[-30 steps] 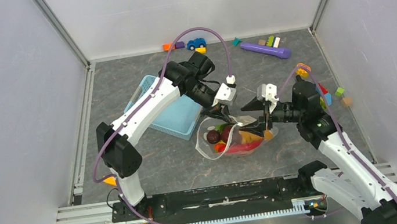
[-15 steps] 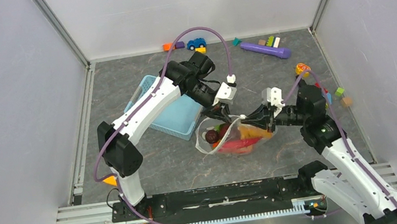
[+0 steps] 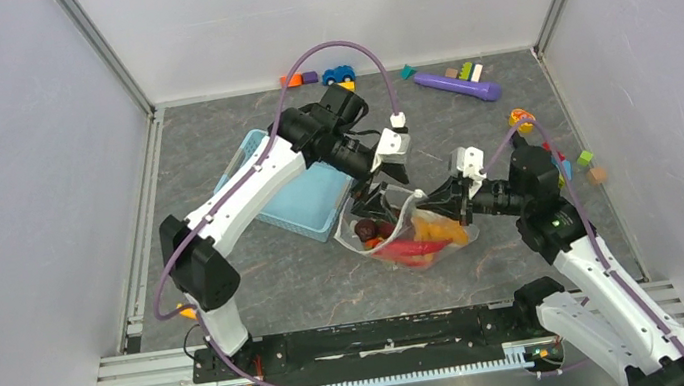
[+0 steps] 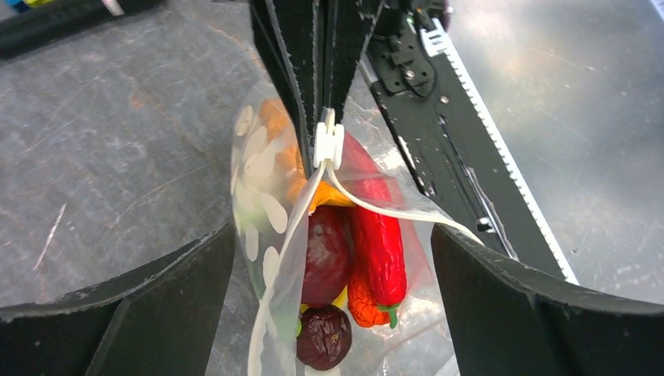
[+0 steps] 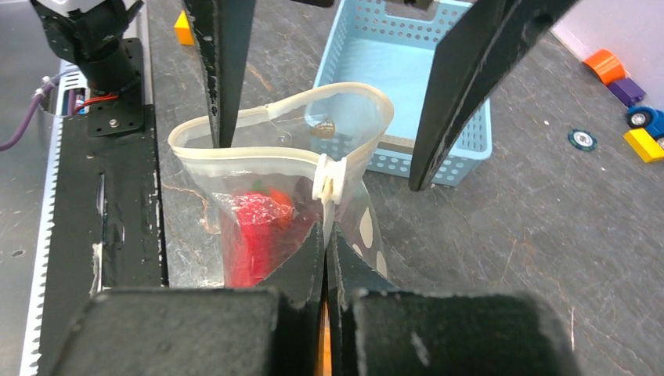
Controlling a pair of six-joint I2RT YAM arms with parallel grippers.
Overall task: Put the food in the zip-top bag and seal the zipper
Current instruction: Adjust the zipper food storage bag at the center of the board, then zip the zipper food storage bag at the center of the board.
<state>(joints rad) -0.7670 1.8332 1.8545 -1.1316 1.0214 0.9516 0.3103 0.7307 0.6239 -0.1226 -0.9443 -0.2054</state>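
Observation:
The clear dotted zip-top bag (image 3: 403,241) lies mid-table with its mouth gaping. Food shows inside it: a red pepper (image 4: 380,243), a maroon piece (image 4: 325,254), a dark round piece (image 4: 322,338) and something orange (image 4: 362,298). My right gripper (image 5: 325,231) is shut on the zipper (image 5: 258,160) strip just behind its white slider (image 5: 329,178). Over the far end of the mouth hangs my left gripper (image 4: 333,235), open, its fingers (image 5: 223,63) standing on either side of the rim without touching it.
The light-blue basket (image 3: 294,205) sits just left of the bag, under the left arm. A purple cylinder (image 3: 459,86), a blue car (image 3: 338,74) and blocks lie along the back wall. More blocks (image 3: 584,159) lie at the right. The black rail (image 3: 368,336) runs along the front.
My left gripper has opened and let go of the bag's rim. My right gripper has closed on the zipper strip by the slider. The bag's mouth has narrowed and shifted slightly.

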